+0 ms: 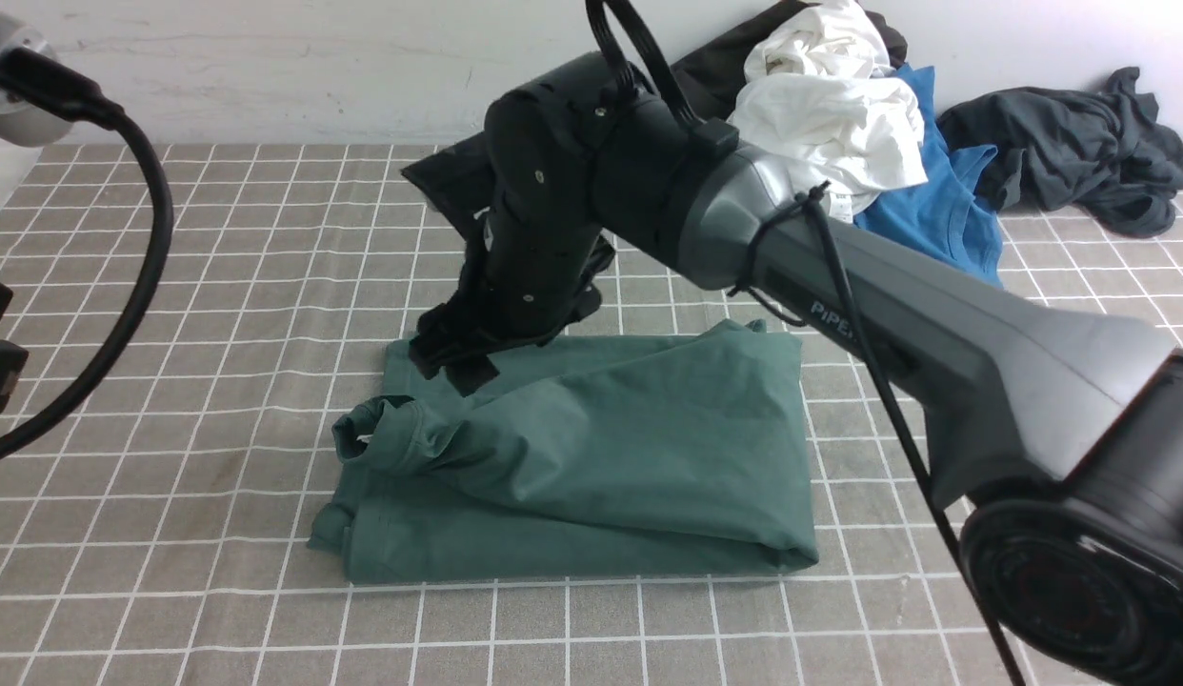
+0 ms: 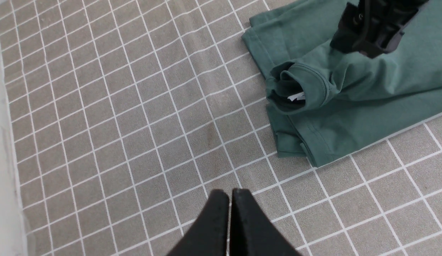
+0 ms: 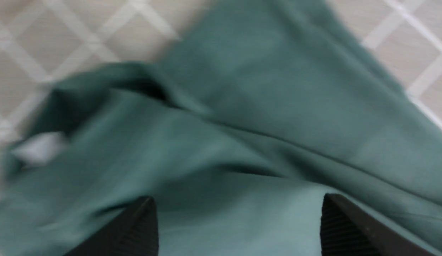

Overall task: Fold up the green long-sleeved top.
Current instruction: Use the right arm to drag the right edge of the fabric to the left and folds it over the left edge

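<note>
The green long-sleeved top [image 1: 601,457] lies folded into a thick rectangle in the middle of the checked cloth, its ribbed collar [image 1: 377,433] bunched up on its left side. My right gripper [image 1: 453,364] hangs just above the fold's far left corner with its jaws wide apart and nothing between them. In the right wrist view the green fabric [image 3: 242,117] fills the picture below the spread fingers [image 3: 139,227]. My left gripper [image 2: 230,193] is shut and empty, hovering over bare cloth to the left of the top [image 2: 349,92].
A heap of white [image 1: 830,105], bright blue [image 1: 934,200] and black garments sits at the back by the wall. A dark grey garment [image 1: 1077,143] lies at the back right. The right arm [image 1: 839,276] stretches across above the top's right part.
</note>
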